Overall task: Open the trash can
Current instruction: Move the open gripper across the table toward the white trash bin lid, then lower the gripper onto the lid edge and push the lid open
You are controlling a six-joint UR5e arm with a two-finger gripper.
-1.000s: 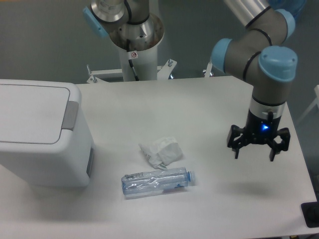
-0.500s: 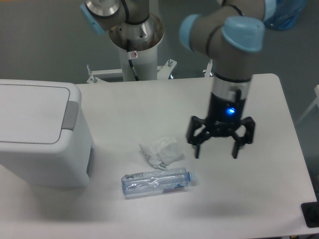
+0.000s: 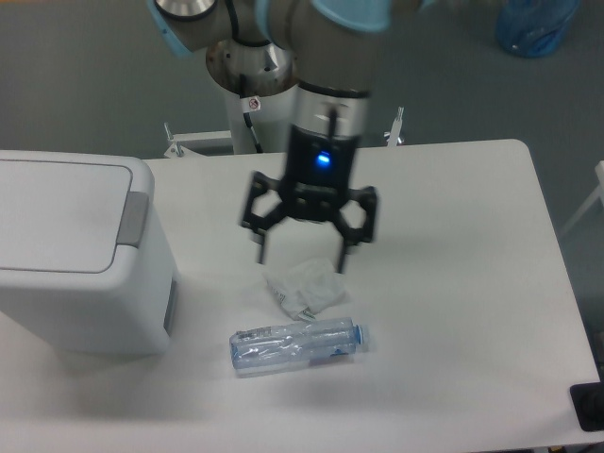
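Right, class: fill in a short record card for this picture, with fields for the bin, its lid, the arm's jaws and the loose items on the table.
bin: trash can, left side of table
lid: flat, shut; grey latch tab on its right edge
jaws: gripper open, empty, above the crumpled paper
loose items: plastic bottle lying on its side in front of the paper

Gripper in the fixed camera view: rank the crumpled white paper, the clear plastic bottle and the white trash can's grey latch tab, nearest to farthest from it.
From the gripper:
1. Crumpled white paper, just below the fingertips in the image.
2. Clear plastic bottle, lying nearer the table's front edge.
3. Grey latch tab on the white trash can, far left.
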